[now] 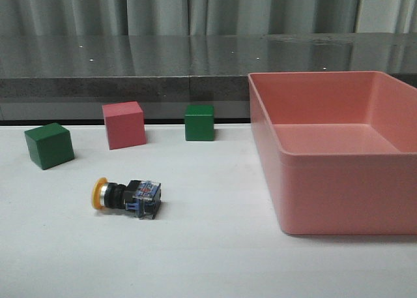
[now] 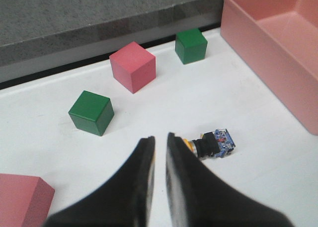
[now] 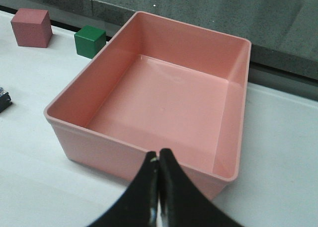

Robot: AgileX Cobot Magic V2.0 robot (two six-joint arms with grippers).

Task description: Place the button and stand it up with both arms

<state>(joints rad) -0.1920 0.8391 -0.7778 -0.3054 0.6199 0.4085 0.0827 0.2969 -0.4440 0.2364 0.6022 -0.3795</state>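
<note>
The button point(image 1: 127, 197) lies on its side on the white table, left of centre, with its yellow-orange cap to the left and its blue-and-clear base to the right. In the left wrist view the button point(image 2: 211, 143) lies just beyond and beside my left gripper point(image 2: 160, 137). That gripper hovers above the table with its fingers nearly together, only a thin slit between them, and holds nothing. My right gripper point(image 3: 158, 155) is shut and empty, at the near wall of the pink bin point(image 3: 94, 142). Only an edge of the button point(image 3: 4, 100) shows there. Neither arm shows in the front view.
A green cube point(image 1: 49, 145), a pink cube point(image 1: 124, 124) and a second green cube point(image 1: 199, 122) stand in a row behind the button. A large empty pink bin point(image 1: 345, 193) fills the right side. Another pink block point(image 2: 20, 199) lies near the left gripper.
</note>
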